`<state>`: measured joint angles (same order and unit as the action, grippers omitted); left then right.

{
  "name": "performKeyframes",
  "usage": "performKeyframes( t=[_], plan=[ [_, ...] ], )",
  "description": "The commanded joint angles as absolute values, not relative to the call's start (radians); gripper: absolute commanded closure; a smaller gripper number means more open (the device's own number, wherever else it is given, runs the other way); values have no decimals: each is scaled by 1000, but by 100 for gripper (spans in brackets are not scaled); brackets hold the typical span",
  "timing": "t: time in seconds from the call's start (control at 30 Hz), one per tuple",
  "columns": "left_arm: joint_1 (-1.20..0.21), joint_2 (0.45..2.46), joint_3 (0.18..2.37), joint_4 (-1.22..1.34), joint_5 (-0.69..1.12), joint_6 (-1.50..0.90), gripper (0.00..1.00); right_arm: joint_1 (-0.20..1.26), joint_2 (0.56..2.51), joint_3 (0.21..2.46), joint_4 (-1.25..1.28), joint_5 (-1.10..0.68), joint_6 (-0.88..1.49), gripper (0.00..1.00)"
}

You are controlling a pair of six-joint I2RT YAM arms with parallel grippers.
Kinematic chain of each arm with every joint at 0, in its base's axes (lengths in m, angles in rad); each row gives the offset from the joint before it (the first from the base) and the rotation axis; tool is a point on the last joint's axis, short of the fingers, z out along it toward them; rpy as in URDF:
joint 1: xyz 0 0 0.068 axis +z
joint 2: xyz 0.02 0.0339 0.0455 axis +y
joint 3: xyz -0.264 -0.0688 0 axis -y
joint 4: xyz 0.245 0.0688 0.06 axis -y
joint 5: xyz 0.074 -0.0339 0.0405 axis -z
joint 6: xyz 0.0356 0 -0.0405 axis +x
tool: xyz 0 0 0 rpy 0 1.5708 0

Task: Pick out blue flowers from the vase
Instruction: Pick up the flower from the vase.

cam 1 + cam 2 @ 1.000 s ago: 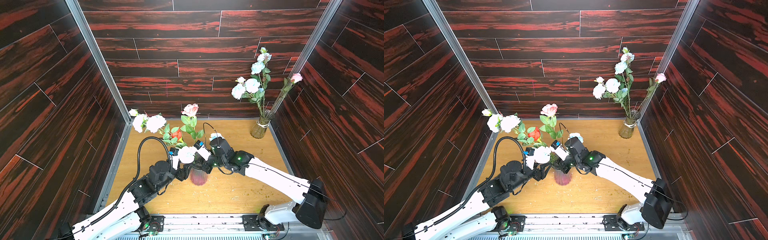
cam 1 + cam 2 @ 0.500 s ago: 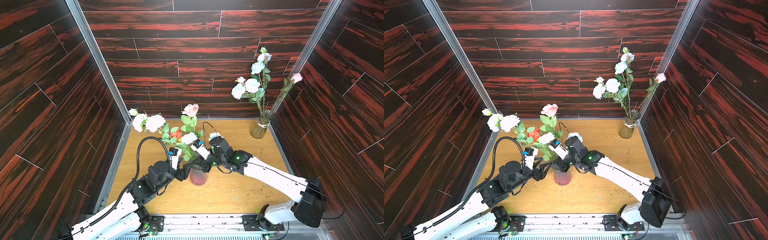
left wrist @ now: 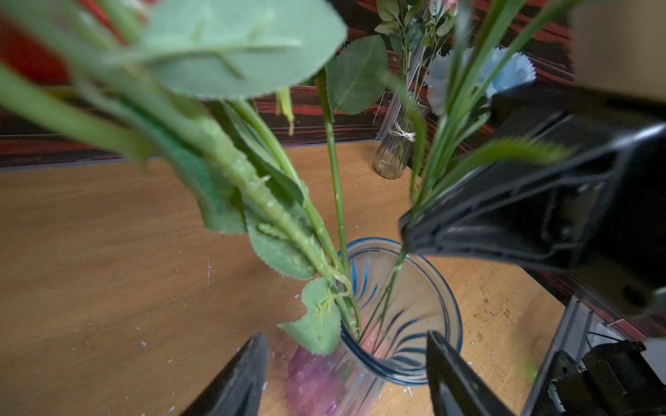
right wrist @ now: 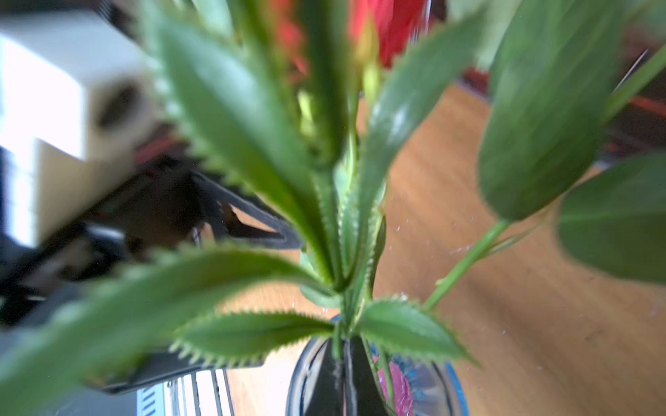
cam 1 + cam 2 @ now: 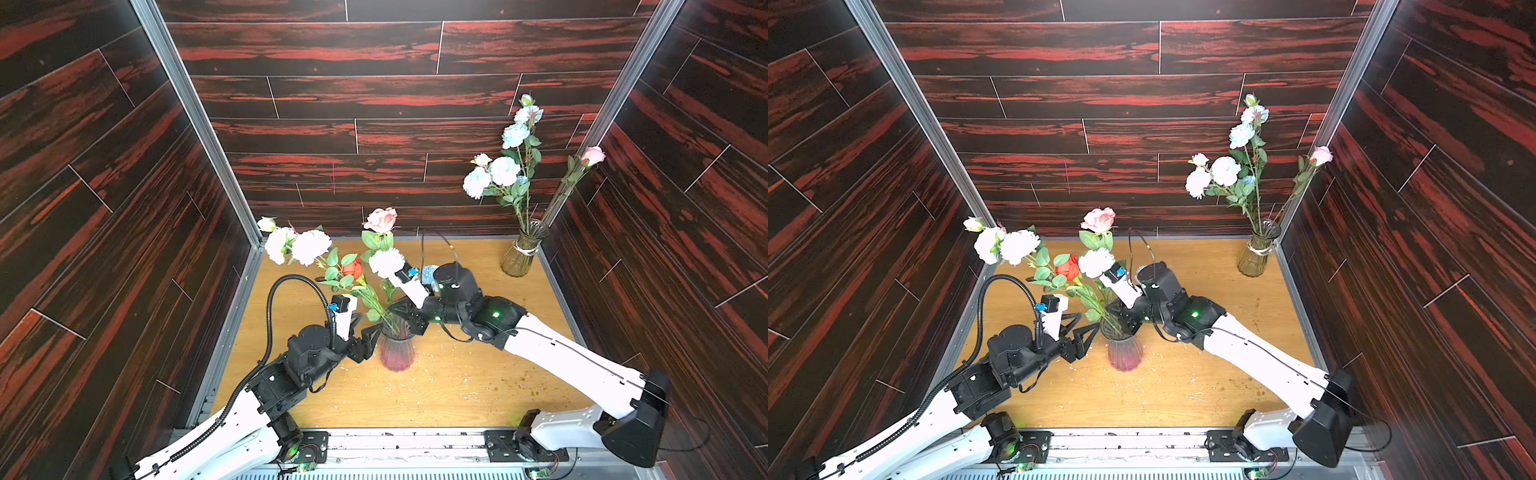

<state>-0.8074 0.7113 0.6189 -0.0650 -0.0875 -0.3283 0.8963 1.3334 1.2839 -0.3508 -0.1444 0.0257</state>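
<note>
- Wooden tabletop (image 5: 457, 386), dark panelled walls.
- Right gripper (image 4: 346, 363) pinches a stem of the blue flowers (image 3: 394, 275) just above the pink vase (image 5: 397, 353).
- Left gripper (image 3: 344, 378) spread, left of vase.

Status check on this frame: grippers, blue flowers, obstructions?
Left gripper open beside pink vase. Right gripper shut on stem of blue flower spray above the rim. Rose stems crowd the same vase mouth.

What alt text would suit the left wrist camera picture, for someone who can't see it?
Above a pink glass vase with a blue rim, the right gripper has its black jaws shut on the thin stem of a blue flower. The left gripper, jaws open, is beside the vase, which stands on a wooden table; thicker leafy stems lean out of it.
</note>
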Motion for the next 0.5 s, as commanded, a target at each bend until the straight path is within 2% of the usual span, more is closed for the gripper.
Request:
performKeyframes(
  t=[0.0, 0.17, 0.47],
  plan=[
    [-811, 697, 594, -111, -142, -318, 28, 897, 1295, 1336, -351, -117, 13, 100],
    [-811, 663, 551, -124, -217, -336, 28, 897, 1281, 1425, -391, -124, 0, 100],
    [-811, 578, 418, -123, -480, -406, 28, 897, 1269, 1593, -496, -118, -11, 100]
  ],
)
